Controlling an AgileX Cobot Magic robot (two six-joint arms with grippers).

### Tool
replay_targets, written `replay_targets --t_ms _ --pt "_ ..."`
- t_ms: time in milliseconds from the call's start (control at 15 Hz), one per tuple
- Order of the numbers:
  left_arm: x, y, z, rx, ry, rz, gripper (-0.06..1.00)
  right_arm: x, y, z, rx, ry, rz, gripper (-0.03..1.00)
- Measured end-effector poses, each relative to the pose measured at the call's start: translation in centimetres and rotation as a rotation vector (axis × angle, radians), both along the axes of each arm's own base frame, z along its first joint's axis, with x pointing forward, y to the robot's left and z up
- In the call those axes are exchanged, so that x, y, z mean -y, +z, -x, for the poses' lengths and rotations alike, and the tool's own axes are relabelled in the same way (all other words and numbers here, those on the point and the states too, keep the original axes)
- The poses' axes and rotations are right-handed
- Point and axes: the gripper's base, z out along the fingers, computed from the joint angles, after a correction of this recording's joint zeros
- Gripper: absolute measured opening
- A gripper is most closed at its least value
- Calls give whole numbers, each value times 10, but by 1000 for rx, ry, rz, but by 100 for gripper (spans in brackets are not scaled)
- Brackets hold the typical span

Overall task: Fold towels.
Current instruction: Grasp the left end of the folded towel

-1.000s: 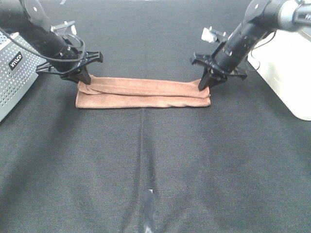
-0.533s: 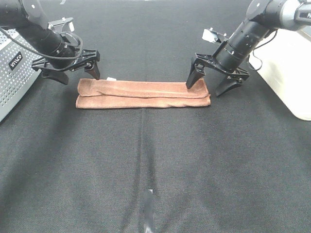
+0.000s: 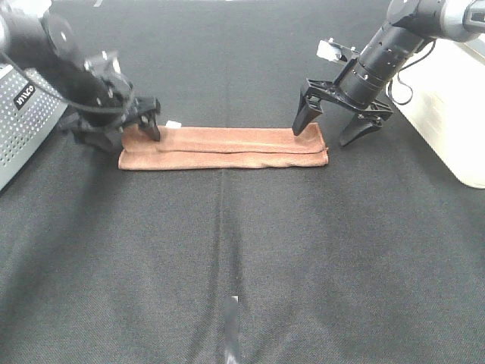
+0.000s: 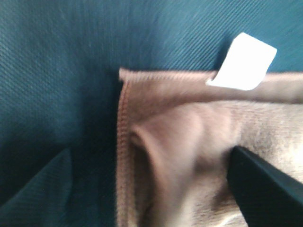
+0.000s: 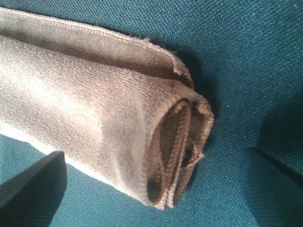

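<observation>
Exterior high view: the towel (image 3: pixel 223 147) lies as a long, narrow folded strip toward the far edge of the table (image 3: pixel 227 258), about midway along it. A second ago both grippers were pinched shut on its ends. Now the left gripper (image 3: pixel 117 135) and right gripper (image 3: pixel 322 135) stand with jaws spread wide and hold nothing, each poised over its own end. Left wrist view: the hemmed corner with the white tag (image 4: pixel 242 61) sits between the parted fingers. The picture is blurred, so one dark finger may or may not be brushing the pile. Right wrist view: the stacked layers of the other end lie free between the two fingers, touching neither. The lengthwise fold looks set down and released — an end-to-end fold probably comes next.
</observation>
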Motion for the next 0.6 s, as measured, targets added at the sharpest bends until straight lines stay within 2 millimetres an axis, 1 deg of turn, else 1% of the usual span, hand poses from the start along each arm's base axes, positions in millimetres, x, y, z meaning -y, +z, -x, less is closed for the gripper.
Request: replay_targets --t_ms 67,200,267,333,400,600 --pt "2 0 -1 0 15 25 83 0 0 0 0 0 0 92" --pt "5 -3 -3 7 18 65 72 0 0 0 1 0 0 92" --pt "5 -3 -3 7 18 65 72 0 0 0 1 0 0 92" --pt "6 -4 -3 6 13 74 65 0 0 0 1 0 1 92" --pt "7 -6 -3 2 15 85 56 0 0 0 1 0 1 92" --pt "7 -10 -3 -6 13 86 24 0 0 0 1 0 1 92"
